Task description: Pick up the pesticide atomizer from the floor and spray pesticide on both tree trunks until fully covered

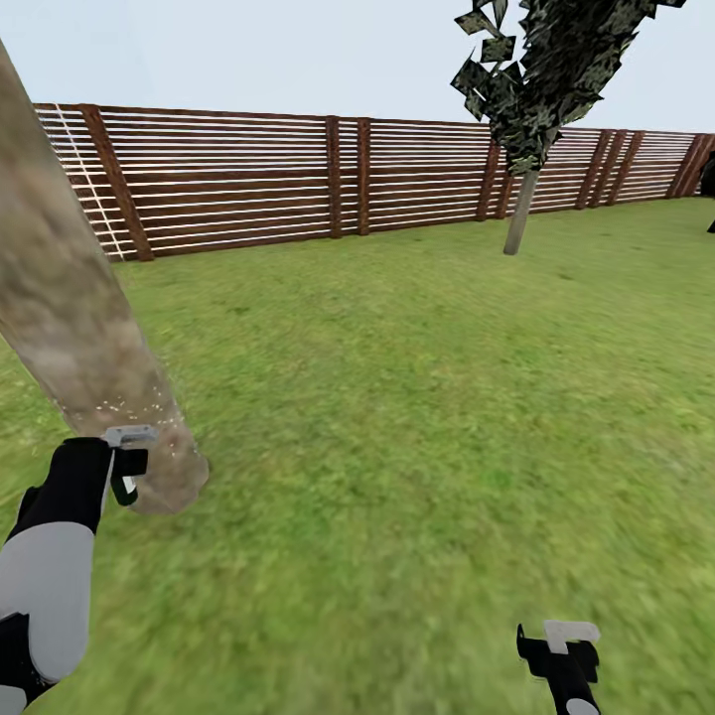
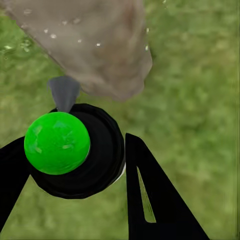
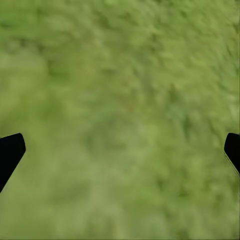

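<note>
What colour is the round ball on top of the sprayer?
Bright green round ball, sitting on the black sprayer top; the left wrist view shows it best.

The near trunk (image 1: 70, 298) is cut off at the head view's upper left edge; its crown is out of frame. The atomizer (image 2: 75, 150) body is hidden beneath its green cap. Grass (image 3: 120, 100) is blurred in the right wrist view.

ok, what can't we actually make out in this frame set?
- Black atomizer with green round cap: the body is hidden beneath its own top in the left wrist view, and it is too small to read in the head view.
- Thick pale mottled near trunk: the crown is cut off by the head view's top-left edge, and the far side is hidden.
- White specks: how much of the trunk they cover is unclear.
- Right gripper: its fingertips are cut by the frame edges.
</note>
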